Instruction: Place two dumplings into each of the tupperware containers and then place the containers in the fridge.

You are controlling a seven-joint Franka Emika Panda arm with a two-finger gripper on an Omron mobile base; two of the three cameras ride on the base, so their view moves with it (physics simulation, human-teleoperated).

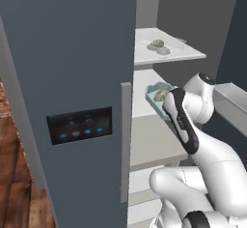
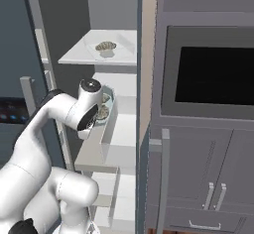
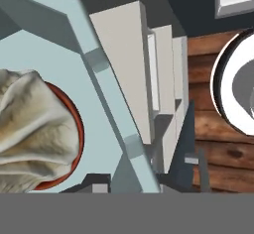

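Observation:
The fridge stands open, with white shelves inside. On its upper shelf rests the whitish tupperware container with dumplings in it, also seen from the right. The pale blue container sits over the front of the second shelf, a dumpling inside. My gripper is shut on this container's side wall. In the hand view a big beige dumpling lies on a red-brown patch of the blue floor. From the right, my hand covers part of the blue container.
The closed left fridge door carries a black panel with blue lights and a long handle. The open right door's bin is close to my arm. Right of the fridge are a dark-windowed oven and grey cabinets.

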